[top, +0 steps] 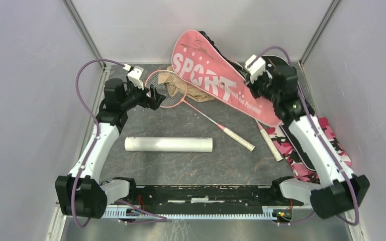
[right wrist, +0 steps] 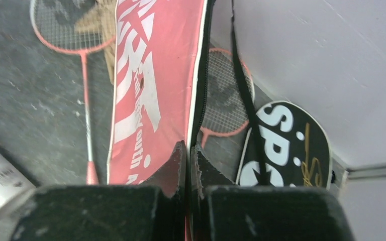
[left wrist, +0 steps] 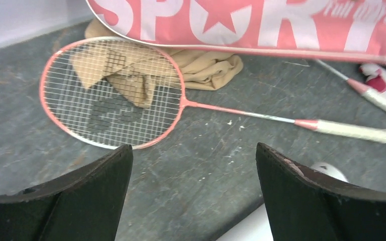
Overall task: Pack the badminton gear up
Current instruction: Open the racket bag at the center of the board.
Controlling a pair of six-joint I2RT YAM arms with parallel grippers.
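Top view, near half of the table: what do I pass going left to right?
white tube → pink racket's white grip → second racket's grip → pink camouflage cloth

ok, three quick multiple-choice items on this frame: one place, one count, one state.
1. Where is the white tube?
A) lying flat on the bare table
B) standing on end
C) on the tan cloth
2. How many rackets show?
A) one
B) two
C) four
3. The right end effector is:
A) wide open
B) shut on the pink cover
C) shut on nothing

1 A: the top view shows it lying alone on the table.
2 B: in the right wrist view the first racket lies in the open and the second racket is half under the cover.
3 B: its fingers pinch the cover's edge.
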